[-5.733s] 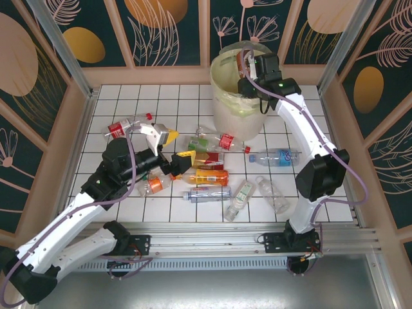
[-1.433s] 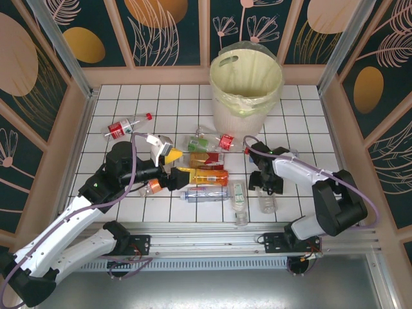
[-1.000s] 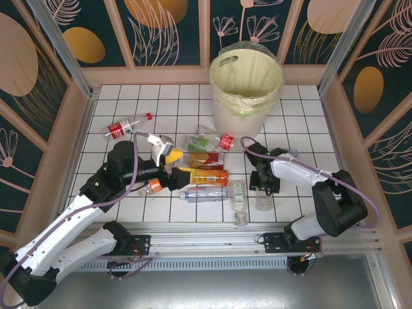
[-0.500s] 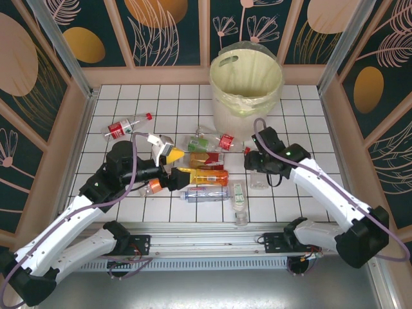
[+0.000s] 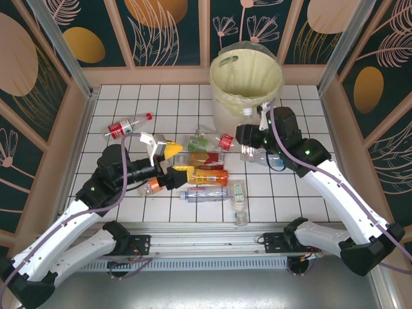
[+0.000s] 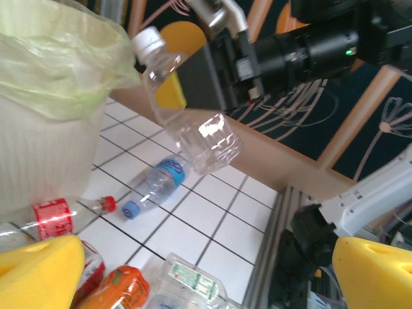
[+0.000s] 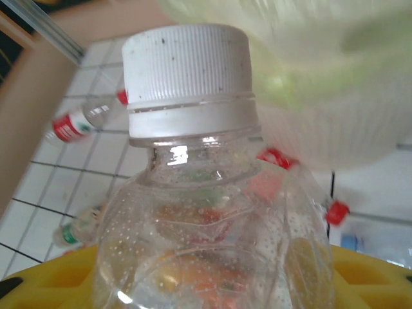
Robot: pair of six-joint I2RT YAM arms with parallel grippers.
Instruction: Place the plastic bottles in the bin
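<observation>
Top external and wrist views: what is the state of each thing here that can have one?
right gripper: shut on the clear white-capped bottle
clear white-capped bottle: capped, held off the tiles, beside the bin
left gripper: open, holding nothing
bin: upright, open, lined with a bag
blue-capped bottle: capped, lying on the tiles
red-labelled bottle: capped, lying on the tiles
orange bottle: lying on its side

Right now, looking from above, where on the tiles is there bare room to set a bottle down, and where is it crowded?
Free: the far left tiles, between the bin and the red-label bottle; also the near right tiles, beside the nearest bottle. Crowded: the pile in the centre.
</observation>
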